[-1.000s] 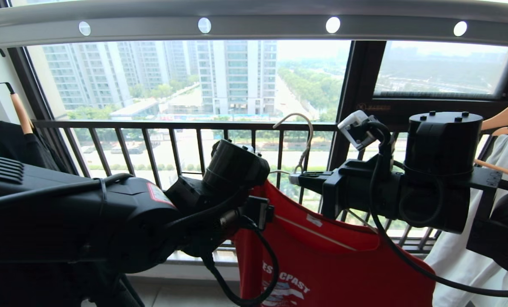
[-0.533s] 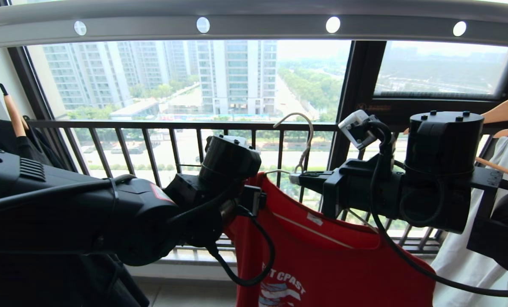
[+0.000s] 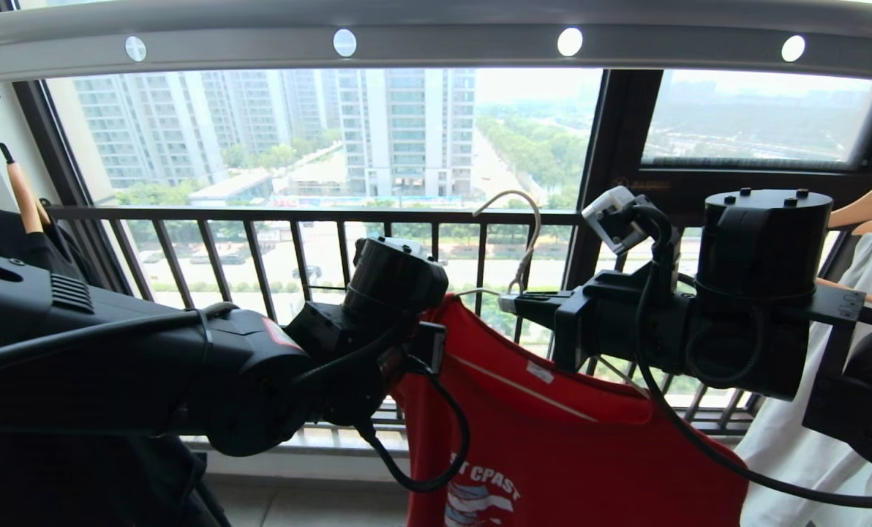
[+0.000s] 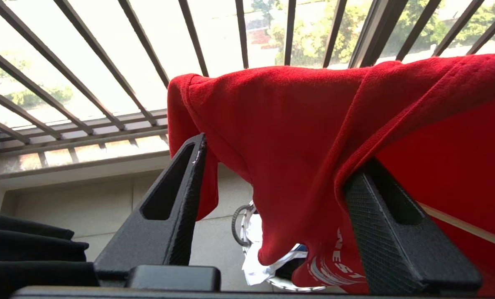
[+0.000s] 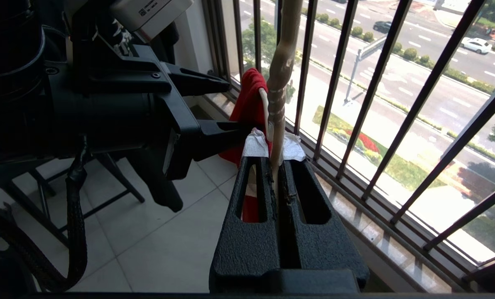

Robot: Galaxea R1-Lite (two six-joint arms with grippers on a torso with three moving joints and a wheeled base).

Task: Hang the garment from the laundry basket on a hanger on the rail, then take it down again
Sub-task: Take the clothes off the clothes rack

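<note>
The red garment (image 3: 553, 439) hangs from the cream wire hanger (image 3: 527, 241), which is below the grey rail (image 3: 436, 44) and not hooked on it. My right gripper (image 5: 274, 160) is shut on the hanger's twisted neck, just above the collar. My left gripper (image 4: 277, 158) is at the garment's (image 4: 297, 124) left shoulder, open, with the red shoulder cloth draped between its fingers (image 4: 181, 199). Far below, part of the laundry basket (image 4: 236, 220) shows with white cloth in it.
A black railing (image 3: 297, 249) of vertical bars runs behind the work. A black garment (image 3: 12, 241) on a wooden hanger hangs at the left. A pale garment (image 3: 846, 351) on wooden hangers hangs at the right. Tiled floor lies below.
My left arm has shifted a little left at the shirt's shoulder, and the shoulder cloth has moved with it. The right gripper has kept still on the hanger.
</note>
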